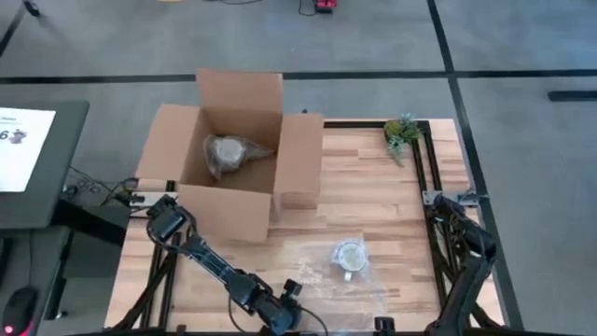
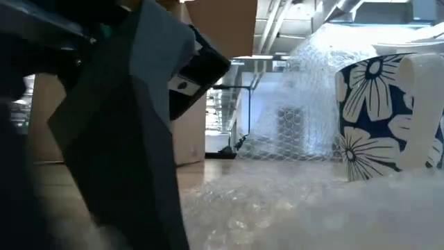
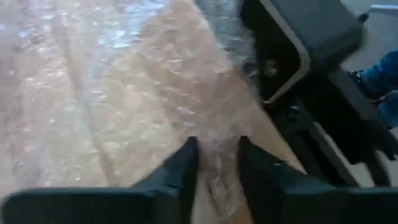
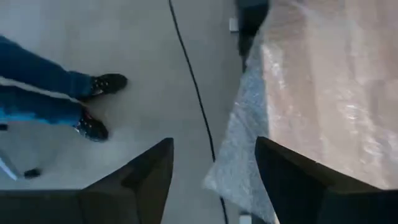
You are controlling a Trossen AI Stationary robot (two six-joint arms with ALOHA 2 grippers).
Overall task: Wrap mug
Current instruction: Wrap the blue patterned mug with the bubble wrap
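A blue mug with white flowers [image 2: 385, 125] stands upright [image 1: 350, 254] on a sheet of clear bubble wrap [image 1: 326, 280] spread over the table's near middle. My left gripper [image 3: 217, 158] is low at the sheet's near left edge [image 1: 287, 315], partly open over the wrap. My right gripper [image 4: 214, 168] hangs open past the table's near edge. A corner of the wrap [image 4: 233, 162] that overhangs the edge shows between its fingers, untouched. My left gripper is over the bubble wrap near its near left edge [image 3: 219, 146], with a gap between its two fingers, which lie low and nearly level over the table. The wrap lies loose between the fingertips. The rest of the sheet lies on the table.
An open cardboard box [image 1: 229, 163] stands at the far left with a wrapped item [image 1: 226, 154] inside. A small plant [image 1: 401, 135] sits at the far right corner. A person's legs [image 4: 56, 93] stand on the floor beside the near edge, by a cable [image 4: 193, 81].
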